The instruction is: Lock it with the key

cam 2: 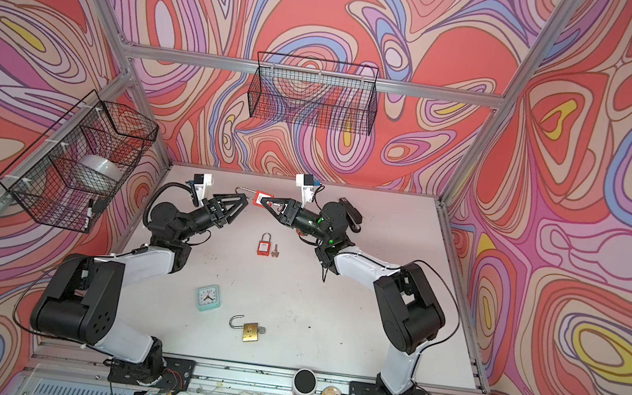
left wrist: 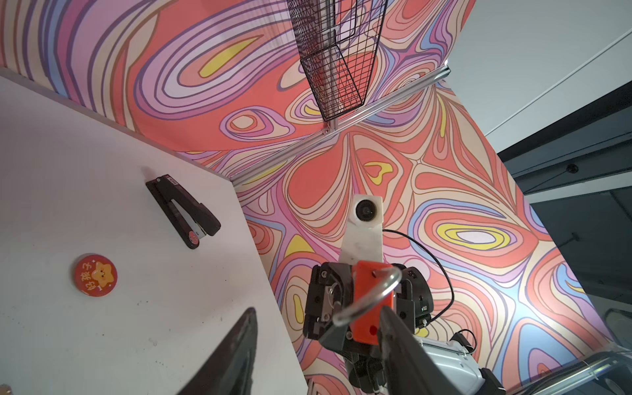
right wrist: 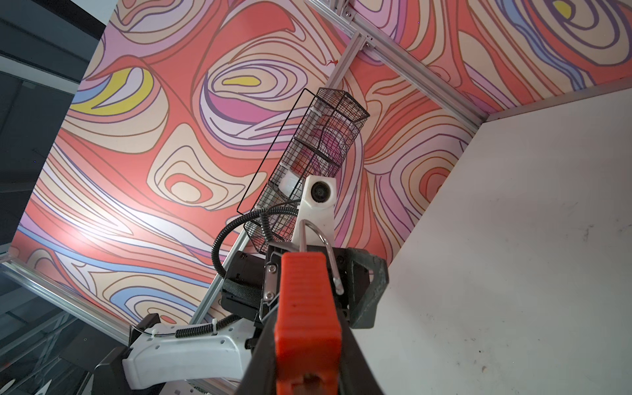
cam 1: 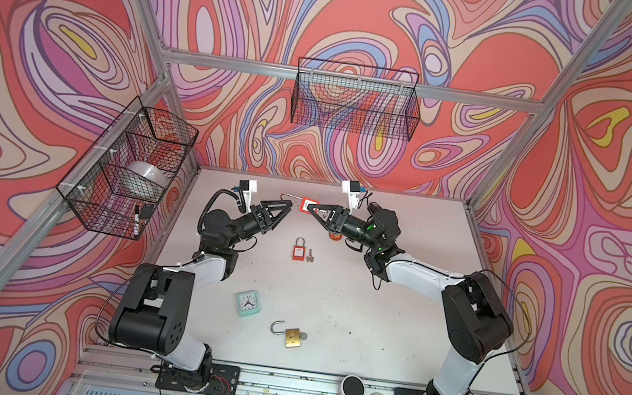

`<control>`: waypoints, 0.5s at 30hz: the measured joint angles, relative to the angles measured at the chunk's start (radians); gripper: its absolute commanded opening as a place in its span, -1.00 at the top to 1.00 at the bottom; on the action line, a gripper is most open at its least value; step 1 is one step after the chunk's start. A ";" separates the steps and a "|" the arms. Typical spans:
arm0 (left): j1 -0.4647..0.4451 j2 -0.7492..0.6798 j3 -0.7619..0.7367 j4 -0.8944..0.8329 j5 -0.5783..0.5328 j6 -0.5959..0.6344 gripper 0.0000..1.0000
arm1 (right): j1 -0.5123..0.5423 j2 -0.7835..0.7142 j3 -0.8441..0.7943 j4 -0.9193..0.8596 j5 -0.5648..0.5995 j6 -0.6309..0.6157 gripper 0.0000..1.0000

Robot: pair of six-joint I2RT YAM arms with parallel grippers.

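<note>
Slippage threatens the red padlock (cam 1: 304, 205), held aloft near the tabletop's (cam 1: 375, 299) 12 o'clock edge in the right gripper's (cam 1: 312, 209) clamped fingers, if the left gripper (cam 1: 287, 206), fingers apart, shoves its open shackle (right wrist: 331, 256) off-axis

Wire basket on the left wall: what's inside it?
A white bowl-shaped thing sits in the middle compartment; a marker is in the nearest one. Through the basket mesh, the far compartment's contents cannot be told.

Table (cam 1: 393, 323) front right free; clock (cam 1: 248, 302), brass padlock (cam 1: 292, 337) block front-centre.
</note>
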 measured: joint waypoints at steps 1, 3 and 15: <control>0.006 -0.014 -0.006 -0.012 0.006 0.008 -0.16 | 0.000 -0.005 -0.004 -0.003 0.000 -0.004 1.00; 0.018 -0.036 -0.012 -0.030 0.015 0.023 -0.16 | -0.001 -0.016 -0.014 -0.018 0.000 -0.011 1.00; 0.035 -0.045 0.001 -0.031 0.050 0.028 -0.04 | -0.002 -0.071 -0.055 -0.104 -0.013 -0.038 1.00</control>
